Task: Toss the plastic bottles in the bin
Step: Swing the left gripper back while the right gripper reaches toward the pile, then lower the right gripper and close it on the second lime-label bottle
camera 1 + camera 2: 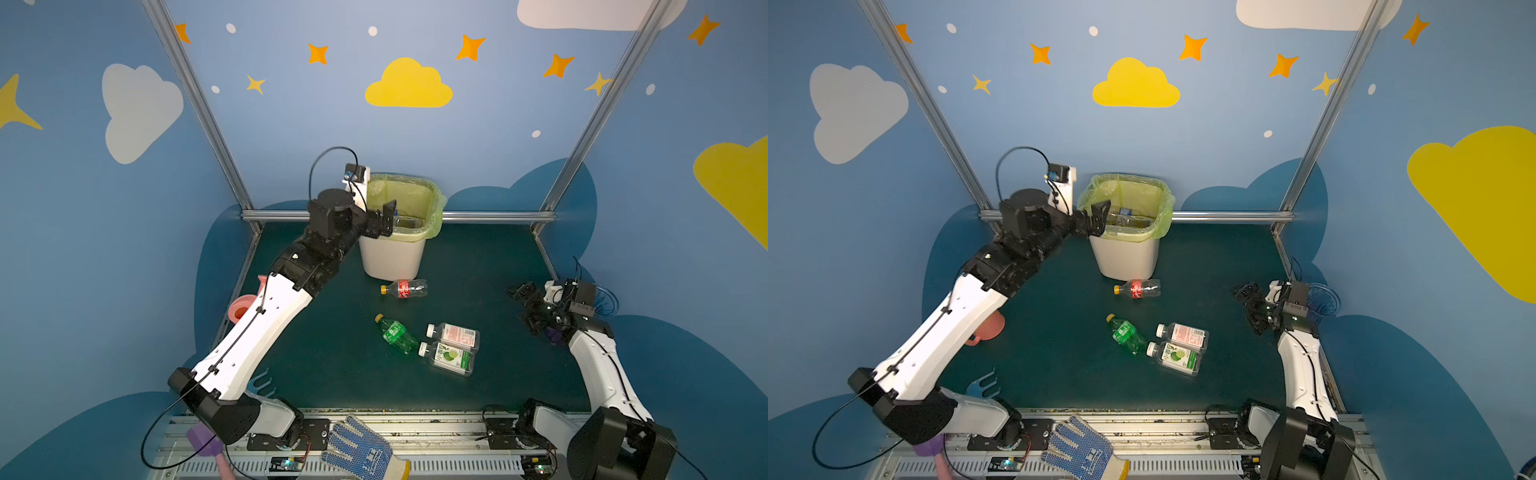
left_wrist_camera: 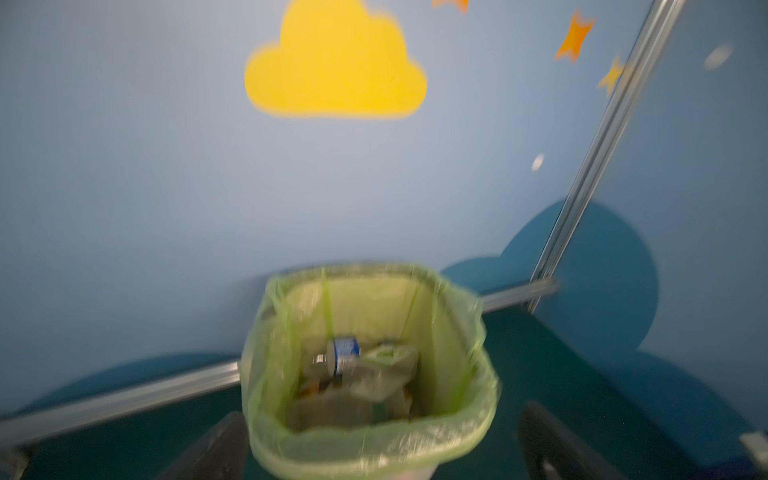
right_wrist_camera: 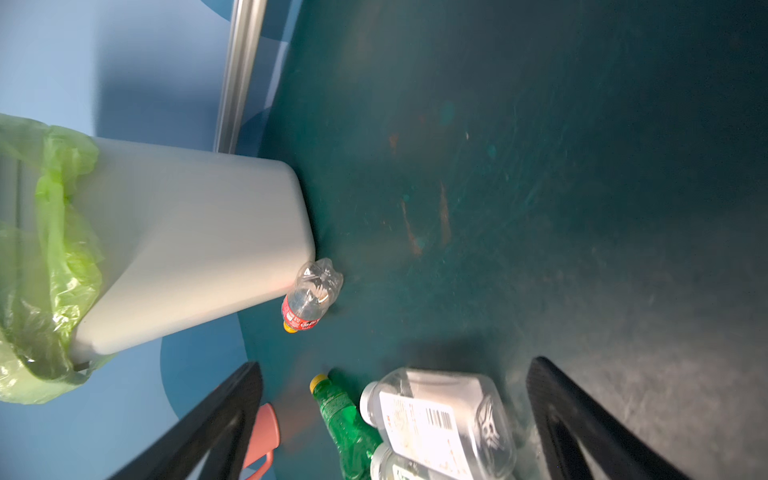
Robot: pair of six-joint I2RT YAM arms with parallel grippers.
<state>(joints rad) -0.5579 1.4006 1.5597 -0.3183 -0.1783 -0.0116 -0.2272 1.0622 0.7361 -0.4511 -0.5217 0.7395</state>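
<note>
Blue walls point(image 1: 291, 137) painted with clouds and stars close round a dark green tabletop point(image 1: 478, 257). At its far edge stands the bin point(image 1: 390, 259), white and tapered, with a yellow-green bag point(image 1: 437, 208) folded over its rim. My left pincer point(image 1: 385, 219) hangs at the bin's rim on the side nearest my left arm, jaws wide apart with nothing between them. I hold it up there because anything let go at that height falls inside the bag rather than against the bin's wall. Down in the bin several bottles lie in a heap, a blue-labelled bottle point(image 2: 344, 352) uppermost, but my left wrist view is blurred and I cannot count them. Four more lie outside. The red-labelled bottle point(image 1: 405, 288), clear with an orange-yellow cap, lies on its side just beside the bin's foot; whether it touches I cannot tell. Farther out from the bin lies the green bottle point(image 1: 397, 336) with a yellow cap. Next to it are two squarish clear ones with white caps, the pink-labelled bottle point(image 1: 456, 336) and the green-labelled bottle point(image 1: 452, 359), side by side. My right pincer point(image 1: 527, 309) hovers low, well apart from the bin on its right, jaws spread and empty, facing that cluster; I judge it is placed to take the next one. All four look empty, light and ready to roll.
</note>
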